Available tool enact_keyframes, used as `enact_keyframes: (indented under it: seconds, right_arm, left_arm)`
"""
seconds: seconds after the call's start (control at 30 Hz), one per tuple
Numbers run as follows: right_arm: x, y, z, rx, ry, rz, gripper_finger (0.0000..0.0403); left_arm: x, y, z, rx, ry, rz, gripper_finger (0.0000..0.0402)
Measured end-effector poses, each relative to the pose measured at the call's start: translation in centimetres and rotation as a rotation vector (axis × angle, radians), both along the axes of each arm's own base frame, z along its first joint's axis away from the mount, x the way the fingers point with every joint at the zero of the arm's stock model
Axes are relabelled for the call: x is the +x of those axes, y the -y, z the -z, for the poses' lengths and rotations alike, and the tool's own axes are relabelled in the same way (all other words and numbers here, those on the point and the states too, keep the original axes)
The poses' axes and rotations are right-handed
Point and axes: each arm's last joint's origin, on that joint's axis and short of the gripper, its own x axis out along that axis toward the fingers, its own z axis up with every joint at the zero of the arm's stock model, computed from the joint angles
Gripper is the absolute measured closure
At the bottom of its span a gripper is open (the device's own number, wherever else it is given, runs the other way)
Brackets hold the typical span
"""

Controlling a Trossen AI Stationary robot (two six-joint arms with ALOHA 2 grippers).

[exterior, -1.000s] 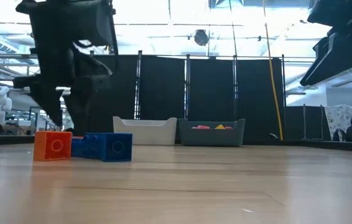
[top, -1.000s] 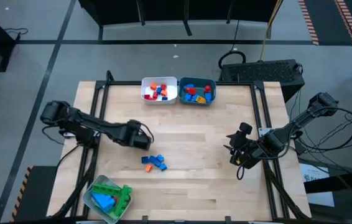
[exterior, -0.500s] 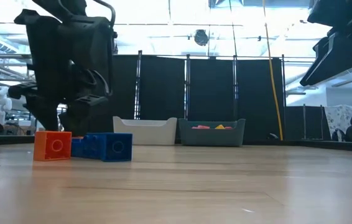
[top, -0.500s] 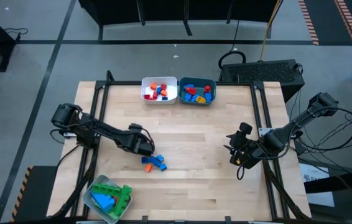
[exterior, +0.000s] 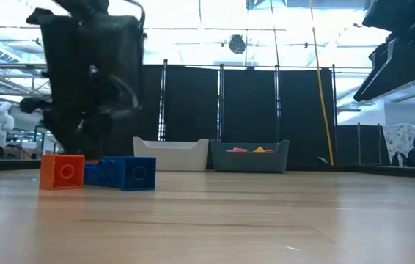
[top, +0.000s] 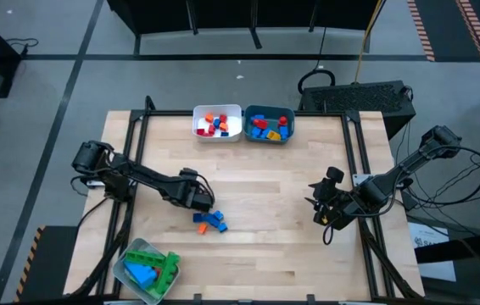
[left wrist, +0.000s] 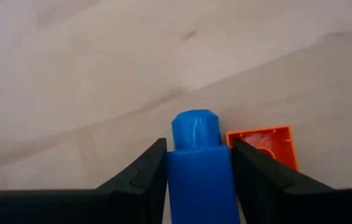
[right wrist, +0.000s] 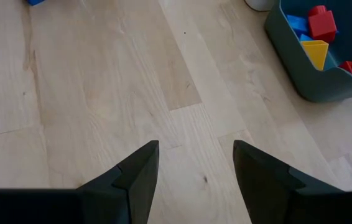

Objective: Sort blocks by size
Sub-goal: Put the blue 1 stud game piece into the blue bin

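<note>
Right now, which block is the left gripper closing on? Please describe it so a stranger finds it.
Find the small cluster of loose blocks on the wooden table, near its front middle. The left gripper sits at that cluster's rear edge, its fingers flanking a narrow blue block. It lies beside the only orange block.

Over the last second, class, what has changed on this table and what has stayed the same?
The left claw reached further toward the table's middle and came down over the loose blocks, and its fingers now press both sides of a blue block beside an orange block. The right claw stayed open and still at the right edge. The white bin, teal bin and clear bin did not move.
</note>
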Motion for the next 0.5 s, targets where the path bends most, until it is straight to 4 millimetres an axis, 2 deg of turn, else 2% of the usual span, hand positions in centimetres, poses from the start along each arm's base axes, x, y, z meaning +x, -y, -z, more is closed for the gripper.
enact_keyframes:
  seconds: [0.1, 0.3, 0.5]
  right_arm:
    - [0.0, 0.0, 0.0, 0.001, 0.001, 0.0, 0.0211]
    - [0.0, 0.0, 0.0, 0.001, 0.001, 0.0, 0.0211]
    - [0.0, 0.0, 0.0, 0.001, 0.002, 0.0, 0.0211]
  left_arm:
    - [1.1, 0.1, -1.8, 0.032, 0.064, 0.048, 0.0259]
    - [2.7, -0.8, -3.7, 0.092, 0.112, 0.118, 0.026]
    - [5.2, -3.2, -4.5, 0.128, 0.236, 0.226, 0.026]
